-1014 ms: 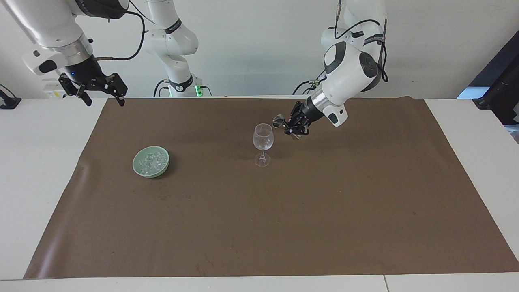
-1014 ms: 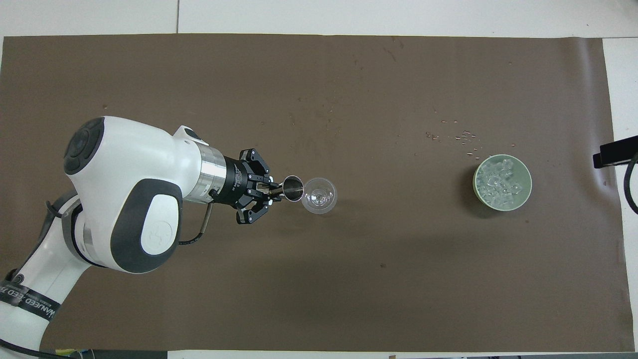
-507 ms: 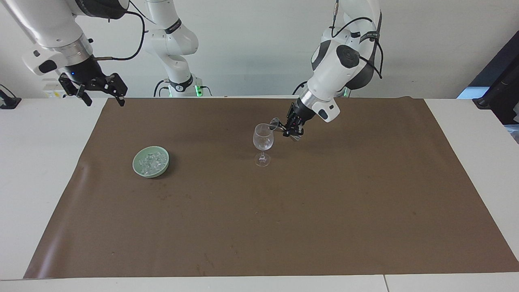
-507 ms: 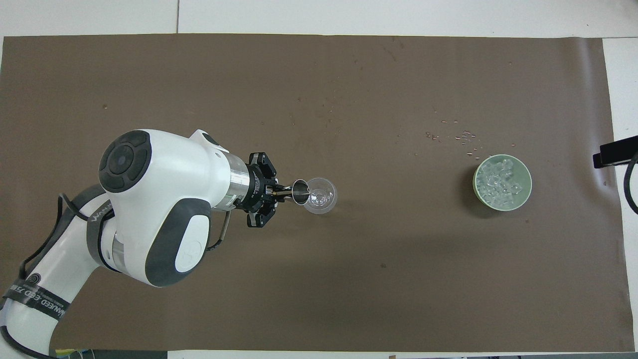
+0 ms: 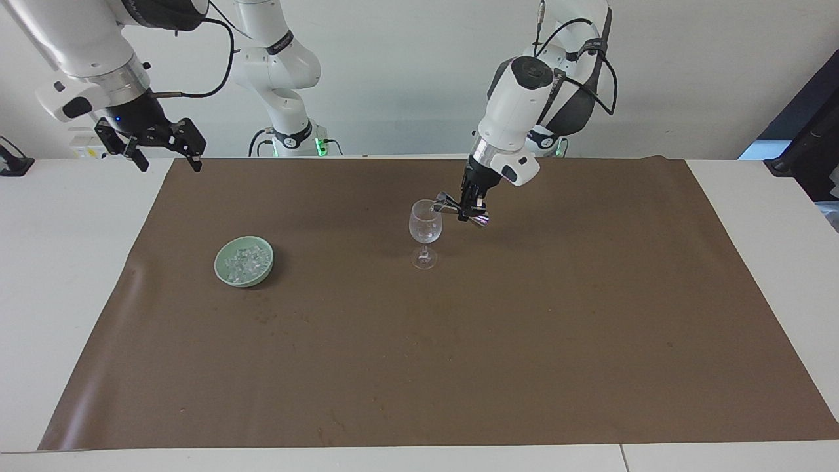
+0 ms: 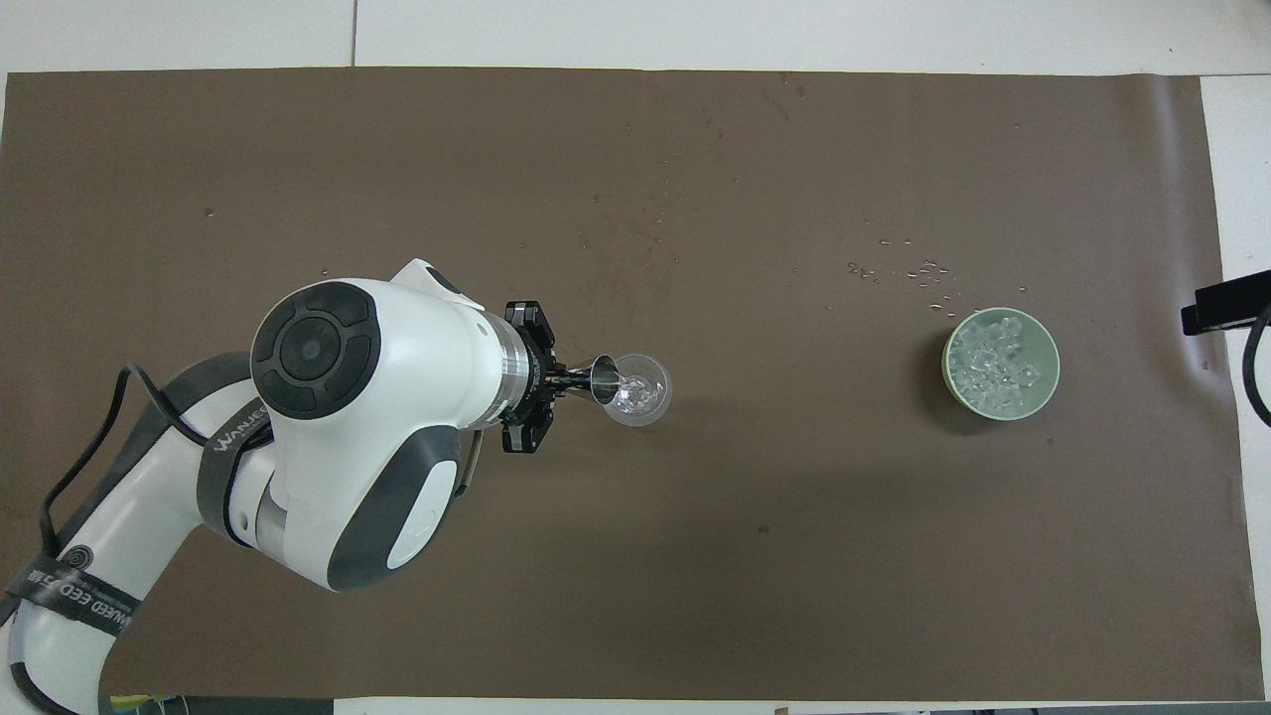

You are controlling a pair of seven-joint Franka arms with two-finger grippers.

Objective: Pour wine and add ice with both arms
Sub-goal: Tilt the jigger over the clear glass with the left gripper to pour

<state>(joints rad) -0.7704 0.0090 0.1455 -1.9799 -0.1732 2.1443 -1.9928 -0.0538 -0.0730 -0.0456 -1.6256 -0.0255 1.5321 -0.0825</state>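
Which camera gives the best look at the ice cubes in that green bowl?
The overhead view: it looks straight into the green bowl, so separate ice cubes show. The facing view sees them slantwise, as a pale heap.

1. A brown paper mat [image 6: 695,556] covers most of the white table [image 6: 794,30].
2. The large white left arm [image 6: 328,447] with dark grey joint caps comes in from the bottom corner and reaches toward the middle of the mat.
3. Its black two-finger left gripper [image 6: 571,378] is closed on a small shiny metal measuring cup [image 6: 603,379].
4. The cup is tipped on its side, its mouth over the rim of a clear stemmed wine glass [image 6: 640,389] standing mid-mat.
5. A pale green round bowl [image 6: 1051,348] sits well apart, toward the right arm's end.
6. A heap of small clear ice cubes [image 6: 995,362] fills it.
7. Tiny clear droplets [image 6: 923,270] speckle the mat just beside the bowl, farther from the robots.
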